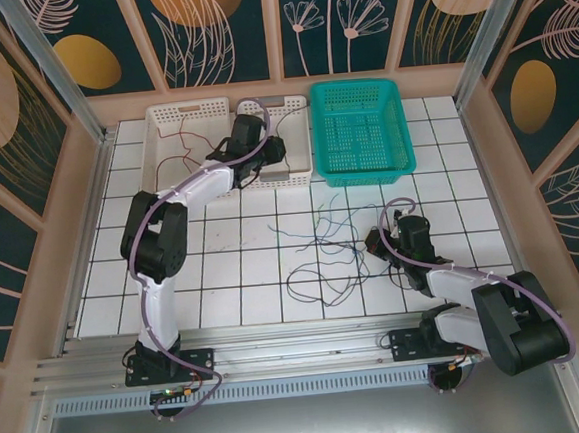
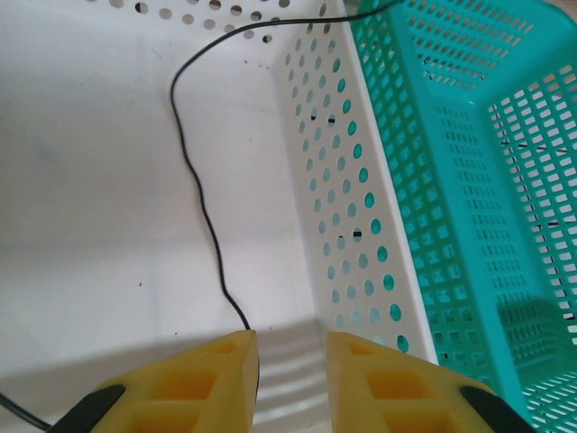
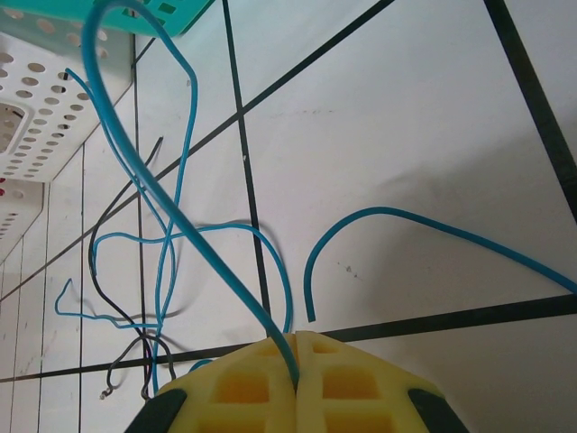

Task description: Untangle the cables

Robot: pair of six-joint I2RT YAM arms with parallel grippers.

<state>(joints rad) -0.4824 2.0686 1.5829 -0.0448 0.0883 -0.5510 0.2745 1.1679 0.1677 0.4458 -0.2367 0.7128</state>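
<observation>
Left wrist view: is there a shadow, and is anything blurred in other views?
Left wrist view: soft grey shadow on the white basket floor before the left hand; black cable sharp. Right wrist view: blue cable softer near the lens. Top view: even light on the table.

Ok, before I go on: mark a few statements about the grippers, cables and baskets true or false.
1. The right gripper is shut on a blue cable. True.
2. A tangle of blue and black cables lies on the table. True.
3. The left gripper is down at that tangle. False: it is inside the white basket, jaws apart.
4. The red cables lie on the table. False: they lie in the white basket.
5. A black cable lies in the white basket. True.
</observation>
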